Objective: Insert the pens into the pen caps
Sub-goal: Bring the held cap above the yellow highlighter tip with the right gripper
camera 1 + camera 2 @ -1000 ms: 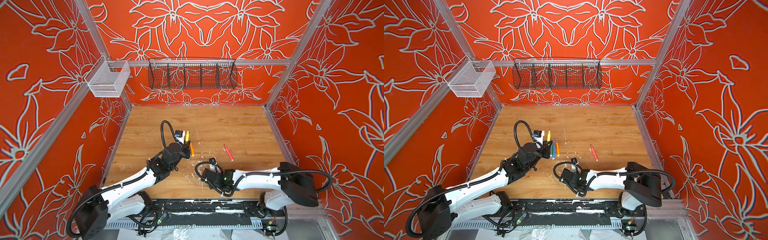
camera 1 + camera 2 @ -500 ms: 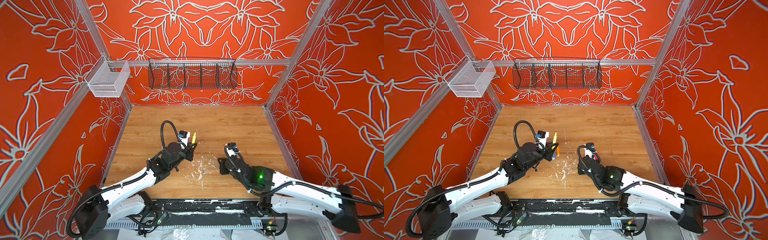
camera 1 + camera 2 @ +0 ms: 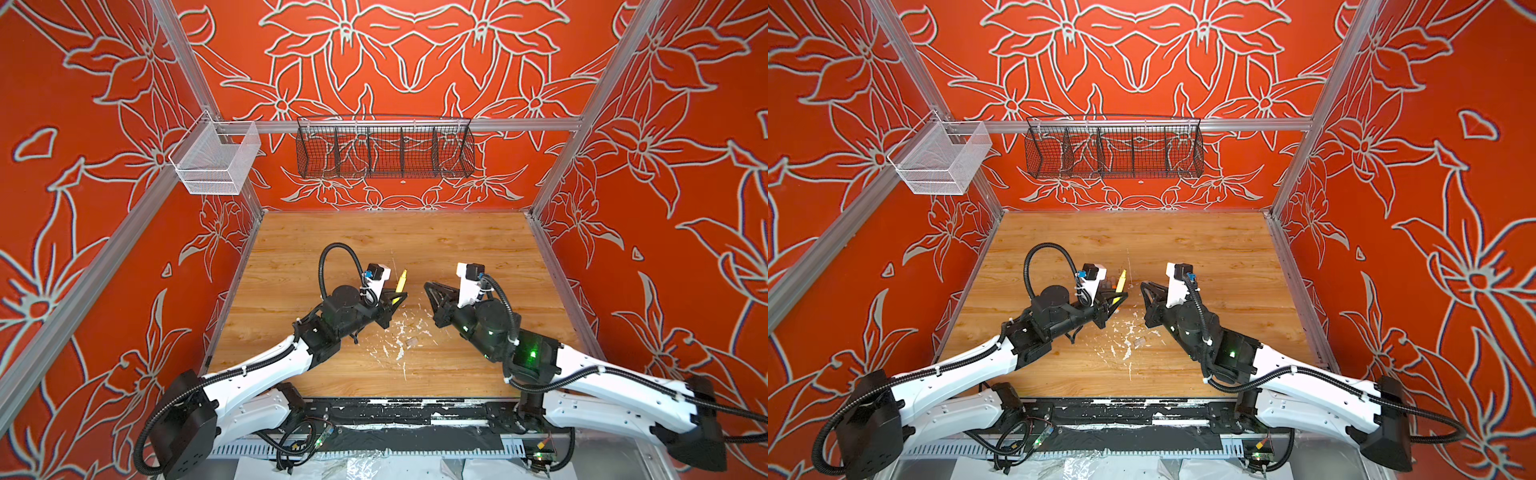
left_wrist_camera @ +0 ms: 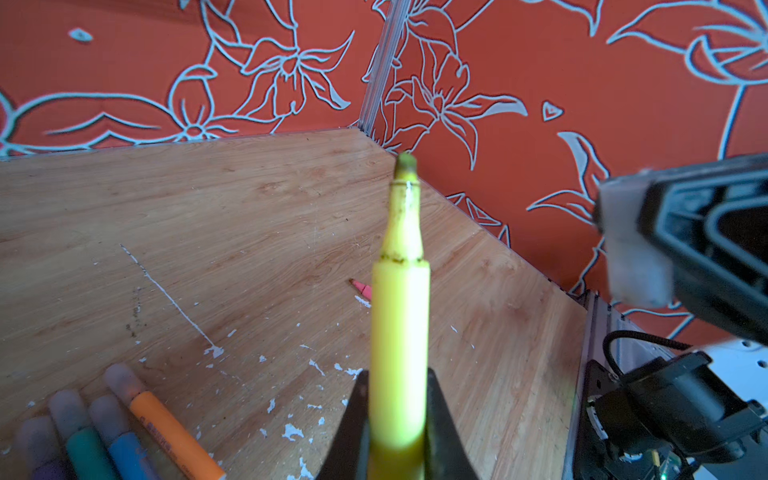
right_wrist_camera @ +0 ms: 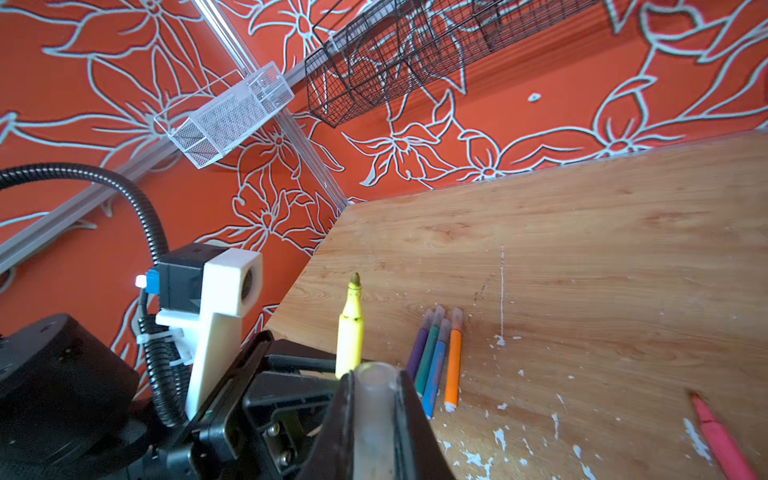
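Left pincer (image 3: 394, 297) is clamped on the lower barrel of the yellow pen (image 3: 401, 279), held above the wooden surface (image 3: 457, 245) with its bare, dirtied tip angled upward. Beneath it a purple pen (image 5: 417, 353), a green pen (image 5: 428, 359), a blue pen (image 5: 436, 374) and an orange pen (image 5: 453, 365) lie side by side, each with a frosted cap (image 5: 456, 319) on its end. Facing it, near but apart, the right pincer (image 5: 374, 384) grips a clear pen cap (image 5: 374, 411). The pink-red pen (image 5: 719, 436) lies alone among white flecks (image 3: 400, 354), well apart from the row.
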{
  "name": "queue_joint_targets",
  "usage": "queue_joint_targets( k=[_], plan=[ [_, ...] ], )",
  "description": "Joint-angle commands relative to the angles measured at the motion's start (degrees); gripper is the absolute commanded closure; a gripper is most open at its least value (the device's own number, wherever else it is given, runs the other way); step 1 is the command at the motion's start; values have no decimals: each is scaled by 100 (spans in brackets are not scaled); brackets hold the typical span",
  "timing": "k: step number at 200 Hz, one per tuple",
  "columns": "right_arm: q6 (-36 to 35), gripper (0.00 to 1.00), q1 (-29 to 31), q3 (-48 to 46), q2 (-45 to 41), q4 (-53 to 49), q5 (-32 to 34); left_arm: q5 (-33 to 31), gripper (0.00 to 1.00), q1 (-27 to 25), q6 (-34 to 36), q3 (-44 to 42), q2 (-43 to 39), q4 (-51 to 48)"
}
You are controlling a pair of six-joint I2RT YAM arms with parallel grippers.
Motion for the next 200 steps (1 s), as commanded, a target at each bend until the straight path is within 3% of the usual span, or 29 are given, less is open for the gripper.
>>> queue_joint_targets(
  k=[1,74,143,200],
  plan=[
    [-152,100,-18,154,229,720,-278,269,100,-1,86,-19,-32,298],
    [-95,100,-18,306,859,1278,-382,239,100,-10,103,-68,-120,318],
    [-408,100,-163,553,618,1203,76,309,100,-10,109,-100,-125,386],
    [131,100,-1009,815,930,1102,-728,403,100,-10,132,-158,-198,465]
  ],
)
